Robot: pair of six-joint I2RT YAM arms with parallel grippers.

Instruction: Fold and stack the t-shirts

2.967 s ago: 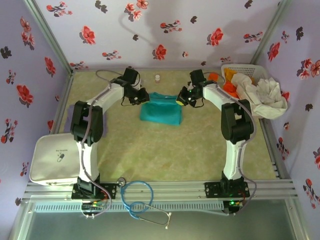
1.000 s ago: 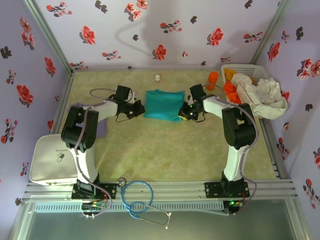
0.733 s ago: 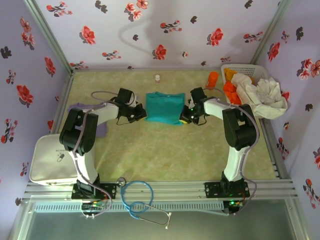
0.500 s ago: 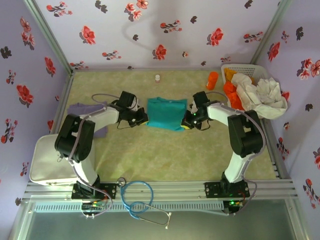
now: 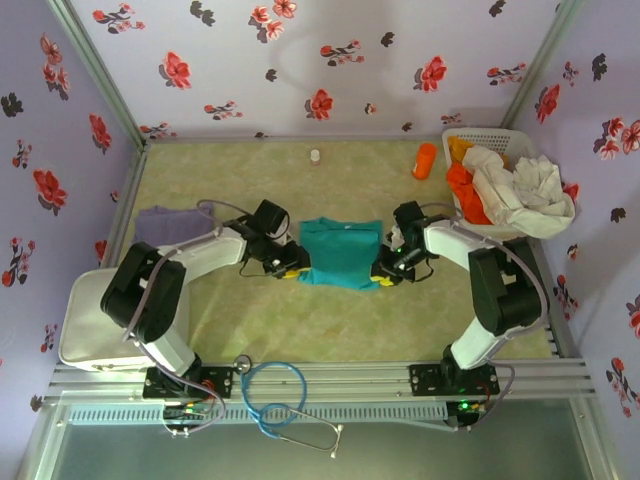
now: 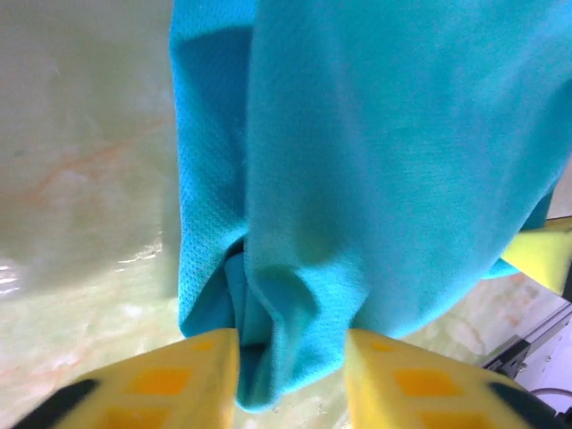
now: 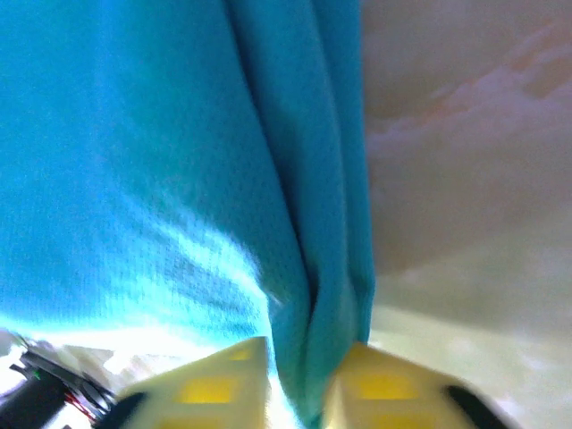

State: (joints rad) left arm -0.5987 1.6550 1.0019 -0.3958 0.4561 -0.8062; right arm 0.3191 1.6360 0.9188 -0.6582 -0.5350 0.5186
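Note:
A folded teal t-shirt [image 5: 340, 252] lies flat in the middle of the table. My left gripper [image 5: 291, 268] is low at its near left corner, and my right gripper [image 5: 385, 272] is at its near right corner. In the left wrist view the teal cloth [image 6: 375, 161] bunches loosely between the parted yellow fingers [image 6: 179, 375] of the left gripper [image 6: 290, 349]. In the right wrist view a fold of teal cloth [image 7: 134, 161] sits inside the right gripper [image 7: 304, 362], whose jaws stand slightly apart. A purple t-shirt [image 5: 165, 224] lies at the left. Orange [image 5: 462, 185] and off-white [image 5: 525, 185] t-shirts fill the basket.
The white lattice basket [image 5: 485, 135] stands at the back right, with an orange cup [image 5: 426, 160] beside it. A small white cap [image 5: 315, 156] sits at the back. A white pouch [image 5: 100, 320] lies at the near left. A blue stethoscope [image 5: 285, 398] rests on the rail.
Both grippers have slid the teal t-shirt from the back of the table toward the near side. Both sets of jaws have parted from a tight pinch on its corners.

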